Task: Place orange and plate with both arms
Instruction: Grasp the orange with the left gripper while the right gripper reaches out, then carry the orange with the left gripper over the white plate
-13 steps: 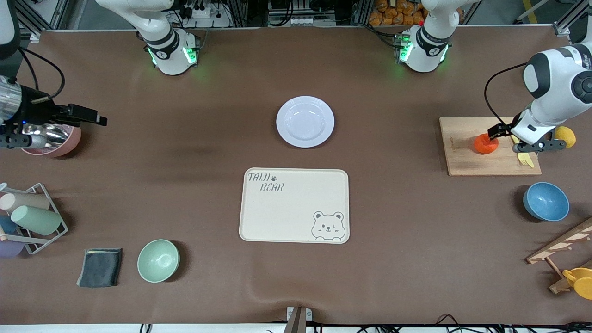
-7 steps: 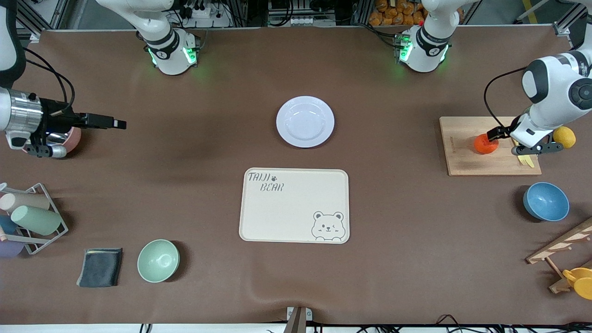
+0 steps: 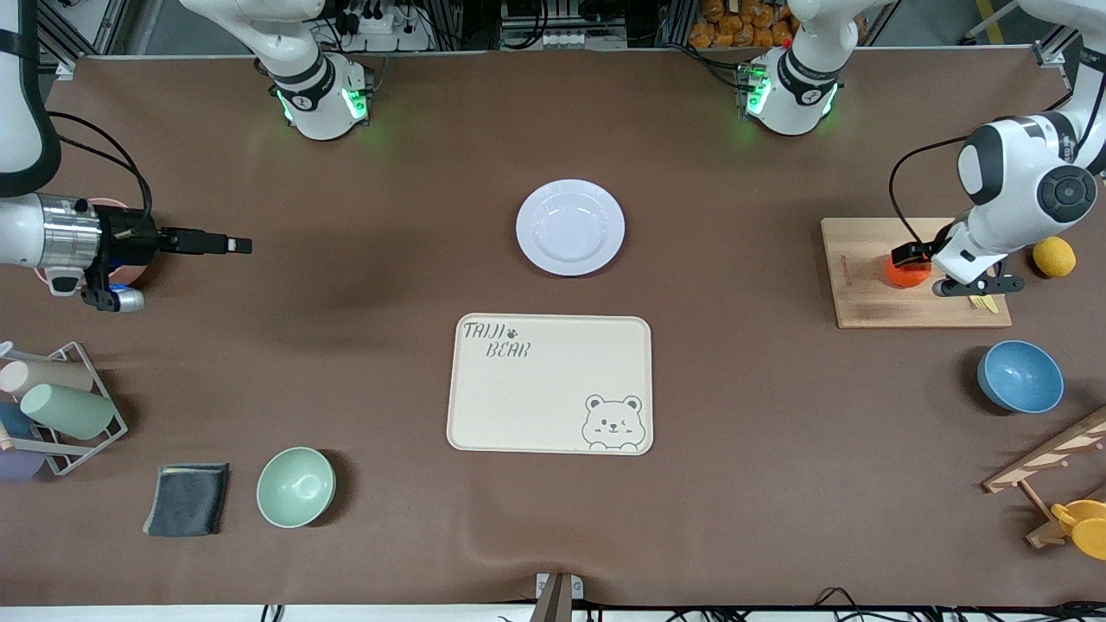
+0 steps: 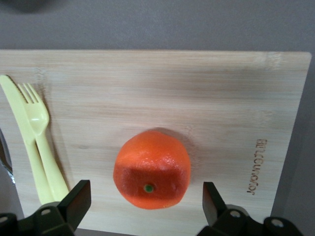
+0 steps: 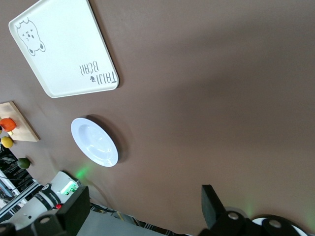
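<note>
Both fingers spread: left gripper (image 4: 142,201) over orange (image 4: 152,169), plate (image 3: 570,227) apart.

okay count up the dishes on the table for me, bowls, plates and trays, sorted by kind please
Bowls: 3 — green bowl, blue bowl, pink bowl partly hidden under the right arm.
Plates: 1 — plate.
Trays: 1 — bear tray.
Total: 5

Robot lab, not kitchen: two white arm bases (image 3: 320,95) bolted along brown-covered table (image 3: 734,484), aluminium framing and cable bundles (image 3: 553,26) at edge, tableware laid out as props.
</note>
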